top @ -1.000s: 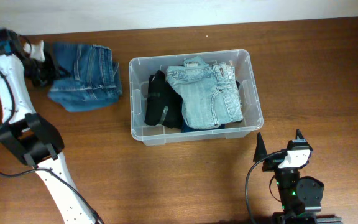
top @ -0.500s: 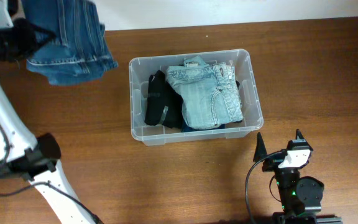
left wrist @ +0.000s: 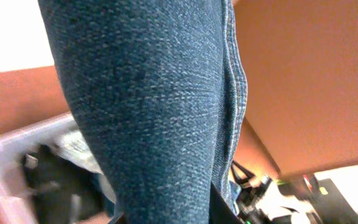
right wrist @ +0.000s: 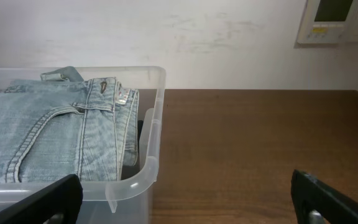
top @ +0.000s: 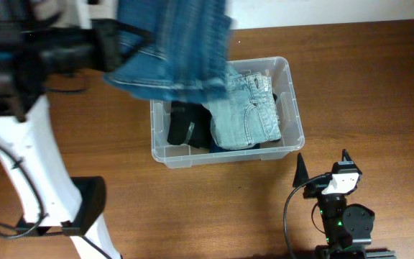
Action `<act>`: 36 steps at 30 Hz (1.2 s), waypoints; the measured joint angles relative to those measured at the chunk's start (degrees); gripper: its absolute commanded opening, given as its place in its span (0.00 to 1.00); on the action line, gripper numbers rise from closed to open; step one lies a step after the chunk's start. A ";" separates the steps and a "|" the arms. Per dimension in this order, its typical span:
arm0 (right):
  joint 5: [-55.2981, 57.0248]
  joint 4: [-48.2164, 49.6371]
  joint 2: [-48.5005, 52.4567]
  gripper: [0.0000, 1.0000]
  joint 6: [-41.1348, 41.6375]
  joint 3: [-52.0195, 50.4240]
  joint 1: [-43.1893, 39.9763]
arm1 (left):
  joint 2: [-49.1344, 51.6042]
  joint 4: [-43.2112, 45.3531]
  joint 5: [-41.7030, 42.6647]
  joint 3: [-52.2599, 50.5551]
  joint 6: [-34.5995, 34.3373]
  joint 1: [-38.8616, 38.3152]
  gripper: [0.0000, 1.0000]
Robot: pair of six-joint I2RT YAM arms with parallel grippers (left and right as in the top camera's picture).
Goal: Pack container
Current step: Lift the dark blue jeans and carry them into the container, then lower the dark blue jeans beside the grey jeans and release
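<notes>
Clear container [top: 293,108] in the middle of the overhead view, on the brown table [top: 379,86], its upper left corner hidden under dark blue jeans [top: 175,50]. Inside, folded light blue jeans [top: 246,108] on the right and something black [top: 185,126] on the left, too dark to make out. Dark blue jeans up in the air, blurry, cut off at the top edge, clamped in the left gripper [top: 113,39] at the upper left, its fingers lost in blur and cloth. Left wrist view less than half filled by that denim, down the middle, with a fuzzy bit of container at the lower left. Right gripper [top: 322,164] at the lower right, apart from the container, jaws wide apart, holding nothing. Only two dark fingertips [right wrist: 42,199] showing, at the bottom corners of the right wrist view.
</notes>
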 measured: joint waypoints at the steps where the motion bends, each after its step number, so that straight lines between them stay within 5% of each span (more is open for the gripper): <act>1: -0.02 0.00 0.00 0.98 0.00 0.00 0.00 | 0.00 0.00 -1.01 -0.94 -0.76 -1.88 0.01; 16: 0.00 -0.02 0.00 0.98 -0.02 0.00 0.00 | 0.22 5.01 -31.41 -32.68 -19.61 -18.38 0.01; 25: 0.00 0.00 0.00 0.98 0.02 0.00 0.00 | 0.20 18.80 -28.98 -42.84 -22.84 -18.29 0.01; 36: -0.02 -0.02 0.00 0.98 -0.02 0.00 0.00 | 0.20 25.55 -23.65 -37.00 -23.19 -19.15 0.01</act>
